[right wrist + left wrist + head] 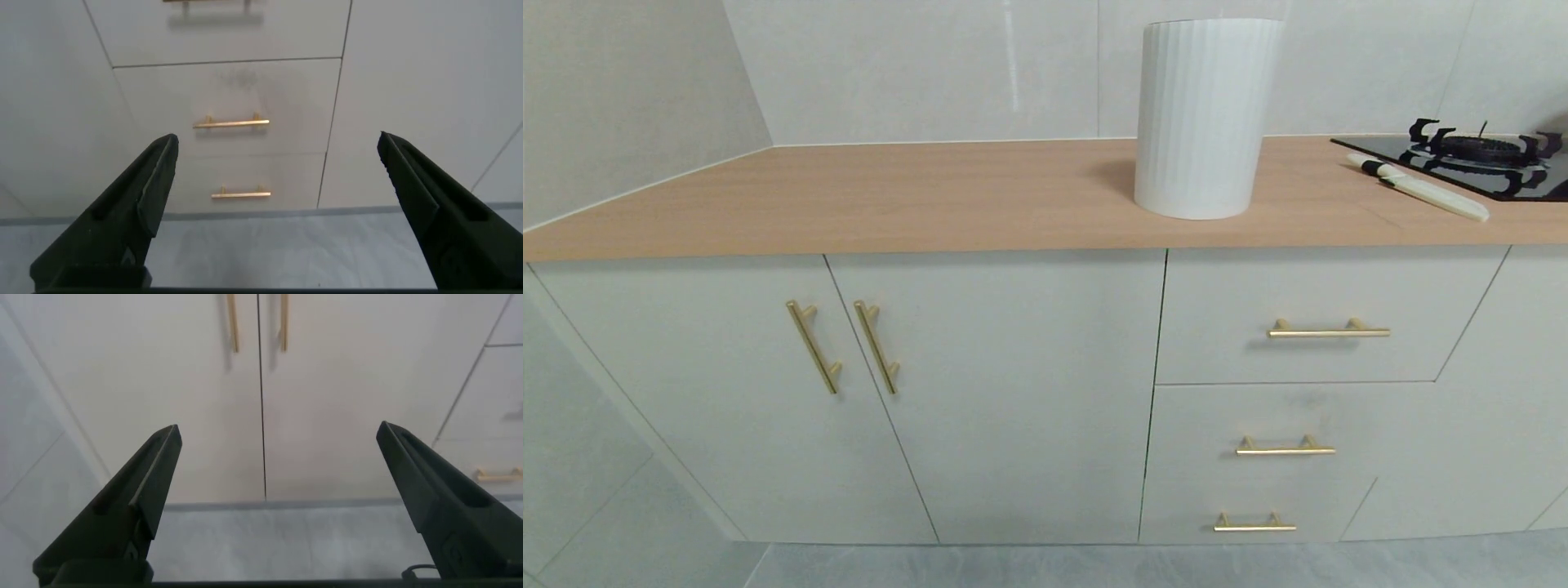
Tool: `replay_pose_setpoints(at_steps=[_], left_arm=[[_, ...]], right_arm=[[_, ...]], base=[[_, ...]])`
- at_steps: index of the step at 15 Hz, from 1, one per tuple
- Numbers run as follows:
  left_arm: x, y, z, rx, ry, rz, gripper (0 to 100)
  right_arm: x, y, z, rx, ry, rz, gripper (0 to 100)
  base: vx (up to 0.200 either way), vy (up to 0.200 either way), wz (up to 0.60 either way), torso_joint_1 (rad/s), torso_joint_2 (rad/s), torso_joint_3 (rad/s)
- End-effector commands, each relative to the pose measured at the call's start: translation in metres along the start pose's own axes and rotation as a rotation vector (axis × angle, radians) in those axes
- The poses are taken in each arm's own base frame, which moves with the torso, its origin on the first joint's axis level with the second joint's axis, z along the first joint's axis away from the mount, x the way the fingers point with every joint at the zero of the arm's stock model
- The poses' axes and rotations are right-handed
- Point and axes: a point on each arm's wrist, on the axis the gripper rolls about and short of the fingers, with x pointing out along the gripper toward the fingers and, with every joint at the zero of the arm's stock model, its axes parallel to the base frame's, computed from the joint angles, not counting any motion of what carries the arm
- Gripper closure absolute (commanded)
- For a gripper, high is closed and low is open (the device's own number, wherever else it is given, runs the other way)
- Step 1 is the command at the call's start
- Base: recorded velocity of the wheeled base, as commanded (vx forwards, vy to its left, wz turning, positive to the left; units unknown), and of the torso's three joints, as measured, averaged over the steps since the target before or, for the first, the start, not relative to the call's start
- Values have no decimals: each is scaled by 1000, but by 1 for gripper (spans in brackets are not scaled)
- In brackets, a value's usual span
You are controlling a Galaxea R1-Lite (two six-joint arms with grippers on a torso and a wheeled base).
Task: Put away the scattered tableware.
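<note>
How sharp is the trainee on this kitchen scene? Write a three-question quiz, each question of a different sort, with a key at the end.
1. True or false: the white knife with a black band lies on the wooden countertop, beside the black gas hob.
2. How many drawer fronts with gold bar handles are stacked under the countertop? A) two B) three C) four
3. Fill in: the left gripper and the right gripper both have their fingers ____.

Key: 1 true; 2 B; 3 open.
</note>
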Motion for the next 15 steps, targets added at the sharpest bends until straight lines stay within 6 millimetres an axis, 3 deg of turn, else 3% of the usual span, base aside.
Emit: replay_pose_setpoints(at_steps=[1,2,15], left_arm=[[0,0,0,1,-1,0,0],[0,0,0,1,-1,0,0],[0,0,0,1,-1,0,0]], right_arm=[[0,0,0,-1,2,1,0],[0,0,0,0,2,1,0],[0,0,0,0,2,1,0]], base=[[200,0,0,7,2,12],[200,0,0,2,2,2],[0,0,0,0,0,0]])
